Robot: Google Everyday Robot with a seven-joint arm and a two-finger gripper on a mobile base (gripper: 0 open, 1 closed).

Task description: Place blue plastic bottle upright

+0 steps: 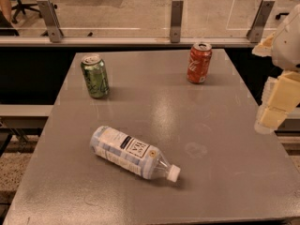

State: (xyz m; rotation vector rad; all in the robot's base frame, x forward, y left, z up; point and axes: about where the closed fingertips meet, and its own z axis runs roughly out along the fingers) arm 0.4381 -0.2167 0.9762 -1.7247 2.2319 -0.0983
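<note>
Camera view is showing the clear plastic bottle with a pale blue-and-white wraparound label [127, 150] lying on its side, not upright, on the near-left part of the flat grey tabletop [225, 172]. Its white screw cap [173, 173] is pointing toward the near right, its base is pointing far left, and the dark patch on the label is facing up.

A green metal drink can [95, 76] is standing upright toward the far left of the table, well apart from the bottle. A red metal drink can [199, 63] is standing upright toward the far right, also well apart.

The cream-and-white gripper [274, 108] is hanging at the right edge of the frame, by the table's right side. It is well apart from the bottle and both cans, nothing is showing in its hold, and it is fully open.

Behind the table, a glass barrier with grey metal posts [176, 20] is running across. A black office chair [21, 1] is sitting at top left.
</note>
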